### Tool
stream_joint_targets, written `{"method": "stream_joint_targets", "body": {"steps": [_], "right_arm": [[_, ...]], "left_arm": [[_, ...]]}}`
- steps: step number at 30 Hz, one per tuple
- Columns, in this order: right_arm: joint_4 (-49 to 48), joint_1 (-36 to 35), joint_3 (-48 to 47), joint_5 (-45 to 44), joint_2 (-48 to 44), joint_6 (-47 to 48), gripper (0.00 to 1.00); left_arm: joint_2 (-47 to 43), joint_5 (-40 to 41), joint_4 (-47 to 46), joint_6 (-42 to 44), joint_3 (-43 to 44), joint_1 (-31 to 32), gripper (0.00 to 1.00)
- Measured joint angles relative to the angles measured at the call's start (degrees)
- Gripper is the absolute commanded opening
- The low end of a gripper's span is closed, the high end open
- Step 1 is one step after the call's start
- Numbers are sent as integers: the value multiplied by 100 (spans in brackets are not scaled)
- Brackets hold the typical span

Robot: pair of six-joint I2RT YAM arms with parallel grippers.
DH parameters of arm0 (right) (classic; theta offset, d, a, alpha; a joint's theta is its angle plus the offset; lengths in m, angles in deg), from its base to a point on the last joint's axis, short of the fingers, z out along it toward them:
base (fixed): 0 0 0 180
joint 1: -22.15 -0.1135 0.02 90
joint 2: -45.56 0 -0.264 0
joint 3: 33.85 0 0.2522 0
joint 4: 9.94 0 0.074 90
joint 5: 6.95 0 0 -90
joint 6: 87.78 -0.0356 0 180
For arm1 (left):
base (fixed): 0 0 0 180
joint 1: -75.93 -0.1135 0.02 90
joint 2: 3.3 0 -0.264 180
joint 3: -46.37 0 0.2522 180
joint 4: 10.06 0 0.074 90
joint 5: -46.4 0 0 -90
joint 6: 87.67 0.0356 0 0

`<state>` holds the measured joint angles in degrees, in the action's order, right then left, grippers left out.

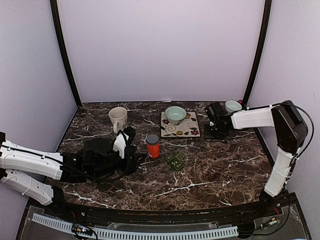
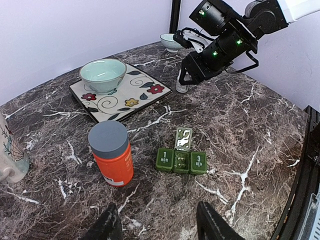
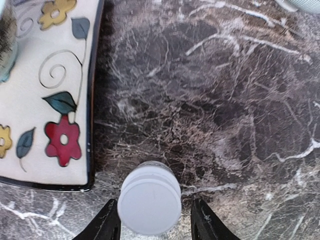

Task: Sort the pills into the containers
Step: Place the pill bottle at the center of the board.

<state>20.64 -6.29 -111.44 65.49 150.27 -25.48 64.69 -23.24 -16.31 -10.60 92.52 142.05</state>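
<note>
— White cap fills the bottom of the right wrist view. A small bottle (image 3: 149, 197) stands upright on the stone, and the right gripper (image 3: 156, 212) sits over it, fingers spread, one on each side of the cap. A gap shows on one side, so I judge nothing is pinched.

— What could go wrong there?

— The bottle looks narrow for its height. A finger brushing it on a sideways move would likely tip it. The flowered tile (image 3: 45, 125) lies just beside it, and its dark rim could block a finger.

— And the left gripper (image 2: 160, 227)?

— Spread wide too, with nothing between its fingers, well above the table (image 1: 225, 170) near an orange bottle (image 2: 111, 155) with a grey lid.

— Where is the pill box (image 2: 181, 161)?

— Mid-table, just beside the orange bottle and well apart from the right gripper. Its middle lid stands open and the outer two are shut. It looks light, so a nudge could slide it or knock that lid down.

— Room to move?

— Bare stone lies between the box and the right arm, and more on the small bottle's side away from the tile. The far edge and a pale bowl (image 1: 232, 106) sit near the right gripper, so there is little slack behind it.
</note>
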Motion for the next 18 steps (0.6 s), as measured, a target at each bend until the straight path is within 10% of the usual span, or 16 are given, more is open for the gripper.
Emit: {"method": "stream_joint_targets", "body": {"steps": [7,18], "right_arm": [[87,-96,0,-35,-514,0,51],[396,-1001,85,-269,-1292,-72,35]], "left_arm": [[0,-13,-2,-72,0,0,52],[310,-249,-4,-282,4,0,12]]}}
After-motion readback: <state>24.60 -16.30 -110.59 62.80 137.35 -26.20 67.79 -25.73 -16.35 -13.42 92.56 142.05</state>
